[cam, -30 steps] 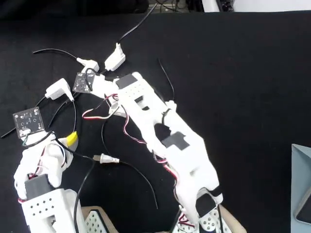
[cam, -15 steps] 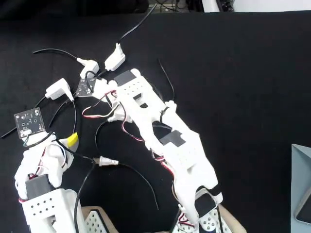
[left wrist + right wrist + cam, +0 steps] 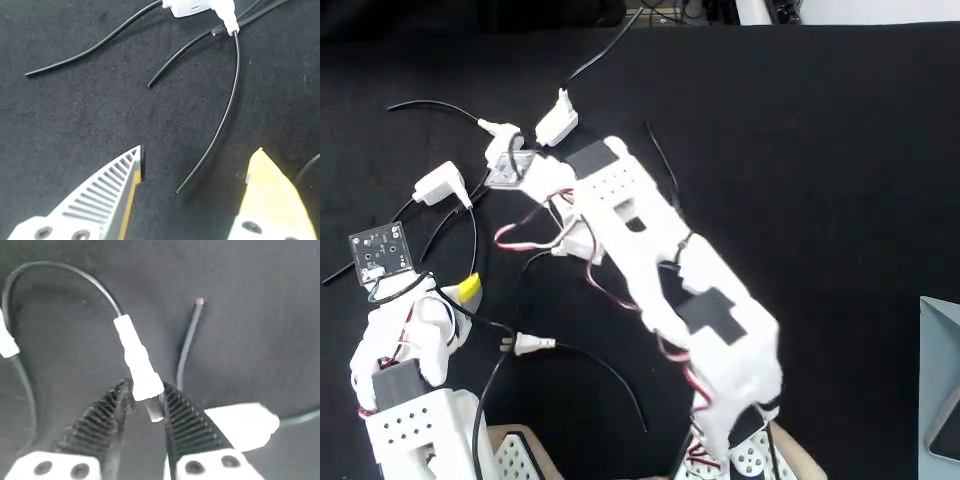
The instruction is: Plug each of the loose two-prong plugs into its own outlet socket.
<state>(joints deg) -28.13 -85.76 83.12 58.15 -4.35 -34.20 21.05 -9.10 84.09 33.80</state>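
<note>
Plastic ribbed jaws of the right gripper [image 3: 146, 390] are clamped on the small white moulded two-prong plug [image 3: 136, 357]. The grip sits at the prong end, with bare metal showing between the jaws and the plug body pointing ahead. Its thin black cable [image 3: 102, 290] arcs away over the black cloth table cover [image 3: 260, 315]. Just beside the jaws lie a cut black cable end with a reddish tip [image 3: 199, 302] and a white blocky adapter plug [image 3: 240, 424].

High view: this arm's fingers are near mid-picture, clear of the far-left cluster; the small grey square board [image 3: 503, 172] is on its own wrist.

The left gripper [image 3: 199, 151] has its jaws wide apart, one grey and one yellow, with nothing between them, over loose cable ends.

Progress, as a judgement: early. A metal-pronged plug on a black cord [image 3: 525, 345] lies loose near the left arm, and a second white adapter [image 3: 438, 183] is unplugged too. One plug is in hand — another is already seated in a white outlet socket at the left, so not every insertion is left.
</note>
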